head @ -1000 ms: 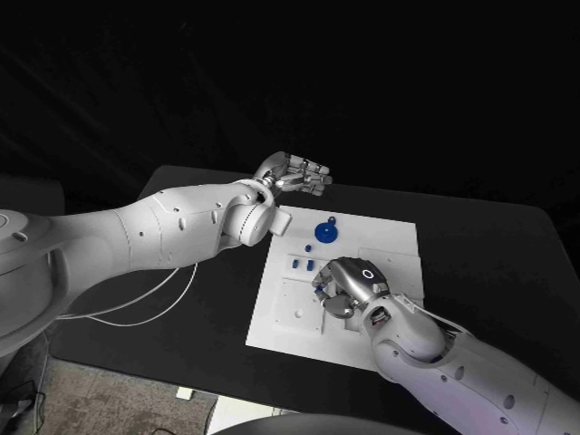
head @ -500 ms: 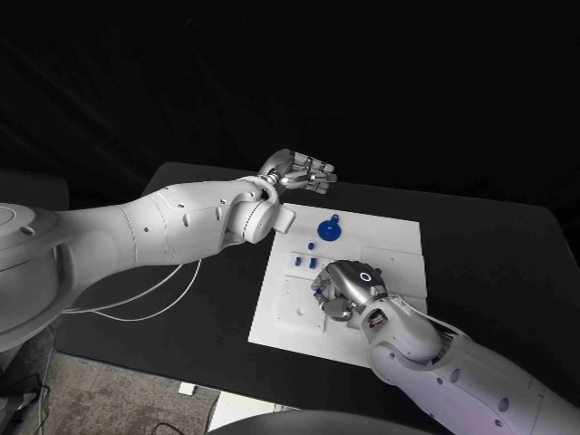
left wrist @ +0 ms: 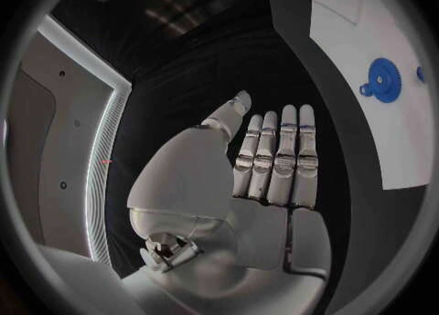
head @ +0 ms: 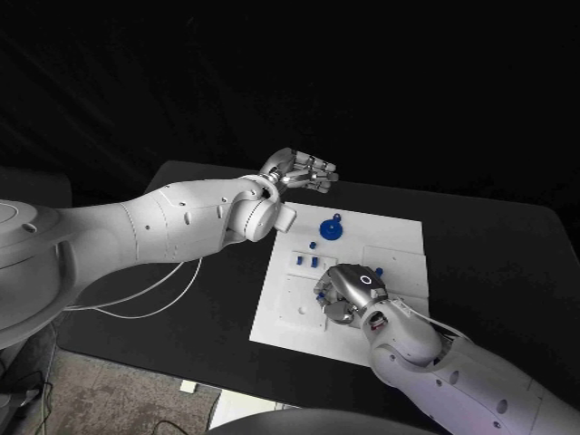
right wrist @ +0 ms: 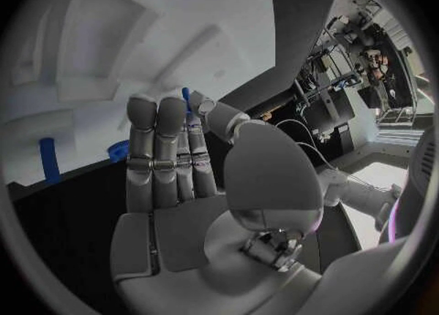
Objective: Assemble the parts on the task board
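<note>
Where blue shows — one gear (head: 329, 230), five pegs (head: 304, 262)

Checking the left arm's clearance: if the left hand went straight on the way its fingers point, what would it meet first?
Probably nothing: the left hand holds nothing, fingers straight over bare black table. The white task board with its blue gear lies off to one side, though depth is unclear.
</note>
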Motion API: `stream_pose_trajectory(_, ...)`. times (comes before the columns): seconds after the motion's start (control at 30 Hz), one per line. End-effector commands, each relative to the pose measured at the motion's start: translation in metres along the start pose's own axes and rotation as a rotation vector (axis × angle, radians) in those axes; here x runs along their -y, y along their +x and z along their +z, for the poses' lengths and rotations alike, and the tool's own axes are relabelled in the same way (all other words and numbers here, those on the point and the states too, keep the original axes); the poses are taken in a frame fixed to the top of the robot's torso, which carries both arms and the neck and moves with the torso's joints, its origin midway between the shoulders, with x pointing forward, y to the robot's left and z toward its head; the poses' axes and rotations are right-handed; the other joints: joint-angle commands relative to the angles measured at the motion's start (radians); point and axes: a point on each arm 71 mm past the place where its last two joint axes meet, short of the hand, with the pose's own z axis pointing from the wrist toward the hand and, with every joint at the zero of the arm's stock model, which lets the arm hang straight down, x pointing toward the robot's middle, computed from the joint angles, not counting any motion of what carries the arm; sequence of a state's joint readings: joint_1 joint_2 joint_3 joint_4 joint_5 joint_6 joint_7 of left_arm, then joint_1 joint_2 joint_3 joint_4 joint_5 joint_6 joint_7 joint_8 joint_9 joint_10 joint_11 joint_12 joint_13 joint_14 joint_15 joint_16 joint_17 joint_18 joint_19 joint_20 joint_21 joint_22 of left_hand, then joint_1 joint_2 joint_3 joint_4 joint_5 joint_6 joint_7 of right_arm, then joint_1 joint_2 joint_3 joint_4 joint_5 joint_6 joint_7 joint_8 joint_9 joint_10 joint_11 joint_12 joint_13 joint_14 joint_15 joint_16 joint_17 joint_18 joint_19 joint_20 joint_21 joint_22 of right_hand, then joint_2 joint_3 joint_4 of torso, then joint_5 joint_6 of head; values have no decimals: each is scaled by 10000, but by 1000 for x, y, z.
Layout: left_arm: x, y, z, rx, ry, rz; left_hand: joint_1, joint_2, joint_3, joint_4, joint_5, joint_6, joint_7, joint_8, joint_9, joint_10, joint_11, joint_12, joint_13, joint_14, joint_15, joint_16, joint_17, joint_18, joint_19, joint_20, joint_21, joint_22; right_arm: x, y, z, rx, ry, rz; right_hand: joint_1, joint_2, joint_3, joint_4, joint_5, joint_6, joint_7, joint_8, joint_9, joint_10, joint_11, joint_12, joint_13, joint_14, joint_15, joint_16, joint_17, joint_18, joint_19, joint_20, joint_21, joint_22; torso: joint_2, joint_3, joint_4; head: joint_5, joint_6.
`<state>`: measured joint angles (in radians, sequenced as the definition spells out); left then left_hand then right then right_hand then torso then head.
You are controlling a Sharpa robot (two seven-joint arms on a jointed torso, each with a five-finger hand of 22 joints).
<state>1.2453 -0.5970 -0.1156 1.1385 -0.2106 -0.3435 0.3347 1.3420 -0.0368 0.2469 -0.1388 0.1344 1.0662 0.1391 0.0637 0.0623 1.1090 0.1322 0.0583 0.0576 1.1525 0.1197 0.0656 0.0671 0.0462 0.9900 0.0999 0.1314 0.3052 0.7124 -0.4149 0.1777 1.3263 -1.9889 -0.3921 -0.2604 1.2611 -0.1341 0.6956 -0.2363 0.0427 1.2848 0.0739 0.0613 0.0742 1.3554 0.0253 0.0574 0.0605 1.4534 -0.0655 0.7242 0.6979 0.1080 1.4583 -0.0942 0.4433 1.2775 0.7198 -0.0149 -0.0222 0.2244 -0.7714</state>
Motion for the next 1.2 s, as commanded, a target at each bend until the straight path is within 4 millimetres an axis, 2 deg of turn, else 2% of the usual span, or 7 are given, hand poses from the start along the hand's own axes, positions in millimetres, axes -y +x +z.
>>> stream_pose_trajectory(0.03, 2, 3, 0, -286, 134, -99, -24, 70, -64, -11, 14, -5, -26, -3, 2, -58, 6, 32, 1, -9, -2, -18, 3, 163, -81, 10, 61, -38, -1, 3, 0, -153, -34, -248, 37, 106, 25, -35, 56, 51, 4, 33, 8, 115, -35, 25, 15, 10, -59, 39, -14, 181, 81, -2, -35, 8, -1, -3, -3, 3, -6)
stream_pose_trajectory(0.7, 2, 4, -1, -480, 158, -155, -4, 66, -101, -22, -6, -13, -24, -1, 2, -78, 12, 32, 1, -39, 8, -19, 3, 168, -82, 20, 61, -74, -2, 9, -1, 195, 103, -297, 27, 87, 85, -68, 56, 61, -1, 33, 13, 130, -38, 25, 15, 15, -62, 58, -41, 187, 159, -3, -144, 165, -2, -9, 2, 33, -10)
stream_pose_trajectory(1.2, 1, 3, 0, -482, 120, -133, -1, 94, -152, -21, -21, -17, -22, 0, 3, -88, 16, 34, 1, -48, 13, -17, 4, 176, -72, 27, 73, -127, -3, 7, -2, 382, 146, -284, 35, 72, 114, -71, 56, 67, -3, 32, 13, 140, -38, 25, 15, 13, -64, 71, -42, 193, 178, -5, -180, 215, -3, 3, 1, 12, 8)
